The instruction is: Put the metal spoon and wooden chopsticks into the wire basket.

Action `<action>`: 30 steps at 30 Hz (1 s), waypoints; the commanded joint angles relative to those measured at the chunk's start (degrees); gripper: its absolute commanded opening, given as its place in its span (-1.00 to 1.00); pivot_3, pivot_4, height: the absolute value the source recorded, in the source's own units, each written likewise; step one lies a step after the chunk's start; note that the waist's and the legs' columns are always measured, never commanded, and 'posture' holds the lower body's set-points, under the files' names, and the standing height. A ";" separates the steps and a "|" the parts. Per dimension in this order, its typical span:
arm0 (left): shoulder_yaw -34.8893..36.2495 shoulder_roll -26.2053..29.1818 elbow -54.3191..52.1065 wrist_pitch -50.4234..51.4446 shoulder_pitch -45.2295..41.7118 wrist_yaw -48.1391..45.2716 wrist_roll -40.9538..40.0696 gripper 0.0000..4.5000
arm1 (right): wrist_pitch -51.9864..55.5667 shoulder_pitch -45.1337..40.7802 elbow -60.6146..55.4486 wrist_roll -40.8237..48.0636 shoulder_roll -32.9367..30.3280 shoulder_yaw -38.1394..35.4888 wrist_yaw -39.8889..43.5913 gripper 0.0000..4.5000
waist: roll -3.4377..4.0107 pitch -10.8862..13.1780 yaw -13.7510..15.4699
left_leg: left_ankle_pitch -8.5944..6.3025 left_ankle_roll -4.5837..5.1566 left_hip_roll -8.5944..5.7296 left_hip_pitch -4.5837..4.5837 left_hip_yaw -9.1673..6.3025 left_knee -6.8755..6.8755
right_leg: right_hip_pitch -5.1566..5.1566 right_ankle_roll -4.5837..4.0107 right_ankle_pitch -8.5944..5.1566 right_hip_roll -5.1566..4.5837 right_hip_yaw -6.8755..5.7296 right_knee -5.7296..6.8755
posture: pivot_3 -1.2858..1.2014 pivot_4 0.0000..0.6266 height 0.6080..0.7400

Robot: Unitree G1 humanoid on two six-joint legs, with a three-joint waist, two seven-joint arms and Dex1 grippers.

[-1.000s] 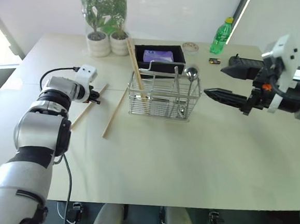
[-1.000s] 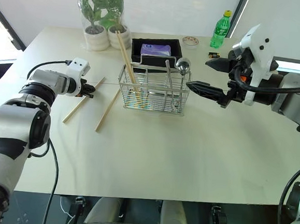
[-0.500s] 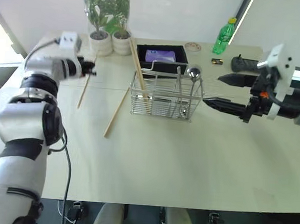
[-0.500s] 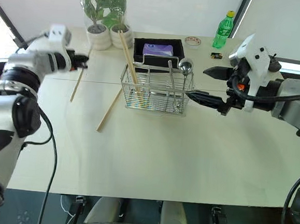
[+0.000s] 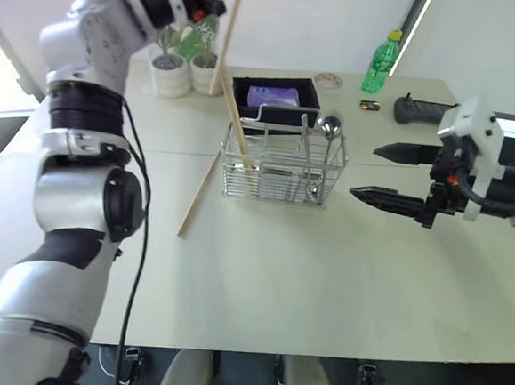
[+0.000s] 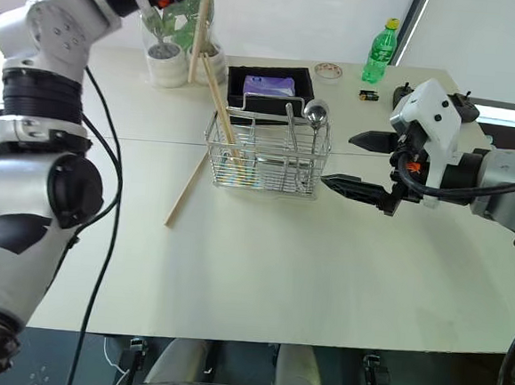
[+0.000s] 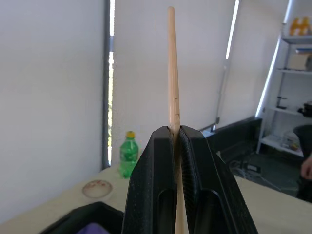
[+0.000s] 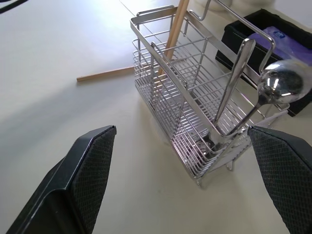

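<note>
- My left jaws (image 7: 174,141) are clamped tight on one wooden chopstick (image 7: 171,68), held near upright, high above the desk (image 5: 323,269).
- My right jaws (image 5: 379,174) stand wide apart, gripping nothing, just right of the wire basket (image 5: 282,163).
- Inside the basket: the metal spoon (image 5: 329,127) and two leaning chopsticks (image 5: 236,119).
- Another chopstick (image 5: 198,195) lies on the desk, left of the basket.

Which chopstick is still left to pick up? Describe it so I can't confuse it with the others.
Start at the wire basket in the middle of the table. On the bare tabletop just off its left end lies one pale chopstick, running diagonally away from the basket. It is the only one lying flat: two others stand inside the basket, and a fourth is pinched in the raised left gripper.
</note>
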 commanded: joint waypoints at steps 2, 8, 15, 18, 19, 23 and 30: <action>-2.63 -1.77 -5.81 1.50 3.90 1.41 -0.82 -0.98 | 0.42 0.10 -2.16 1.95 0.03 -4.43 -2.05 0.98 | 0.00 0.00 -0.05 | 0.00 0.00 0.00 0.01 0.00 0.00 | -0.02 -0.01 0.00 0.01 0.00 0.05 | 0.03 -0.52 0.61; -2.19 -4.88 -8.81 0.20 9.16 4.17 -2.68 -0.98 | 1.62 0.55 -2.51 4.15 0.12 -6.21 -4.30 0.98 | 0.00 0.01 0.23 | 0.00 0.00 0.01 -0.03 -0.01 0.02 | -0.03 -0.02 0.01 0.03 0.01 0.03 | 0.03 -0.52 0.61; 0.22 -7.80 -8.33 -0.85 11.46 8.75 -5.13 -0.66 | 1.47 -0.47 -1.50 4.81 0.19 -5.47 -6.20 0.98 | -0.01 0.01 0.36 | 0.00 0.00 -0.02 -0.04 -0.03 0.04 | 0.04 -0.02 0.01 0.00 0.01 -0.07 | 0.03 -0.52 0.61; 0.45 -7.69 -9.18 -0.16 12.12 9.11 -6.24 -0.05 | 1.36 -0.89 -0.93 4.86 0.13 -5.12 -6.57 0.98 | 0.00 0.00 0.15 | 0.00 0.00 -0.02 -0.04 -0.02 0.03 | 0.03 -0.02 0.01 0.01 0.01 -0.07 | 0.03 -0.52 0.61; 0.59 -7.55 -9.57 0.27 12.27 9.11 -6.72 0.19 | 1.31 -0.95 -0.79 4.84 0.10 -5.04 -6.59 0.98 | 0.00 0.00 0.14 | 0.00 0.00 -0.02 -0.03 -0.02 0.03 | 0.03 -0.02 0.01 0.01 0.01 -0.07 | 0.03 -0.52 0.61; 0.72 -6.69 -11.72 1.91 12.96 8.94 -8.16 0.98 | 0.84 -0.89 -0.28 4.43 0.08 -4.56 -6.42 0.98 | 0.00 0.00 0.22 | 0.00 0.00 -0.01 -0.03 -0.02 0.03 | 0.03 -0.02 0.01 0.02 0.01 -0.06 | 0.03 -0.52 0.61; 3.22 -1.33 -14.44 7.65 10.45 10.01 -11.99 0.98 | -0.09 -0.64 0.49 3.73 -0.07 -3.82 -5.67 0.98 | 0.00 0.01 0.07 | 0.00 0.00 -0.01 -0.02 -0.02 0.03 | 0.04 -0.02 0.01 0.02 0.01 -0.06 | 0.03 -0.52 0.61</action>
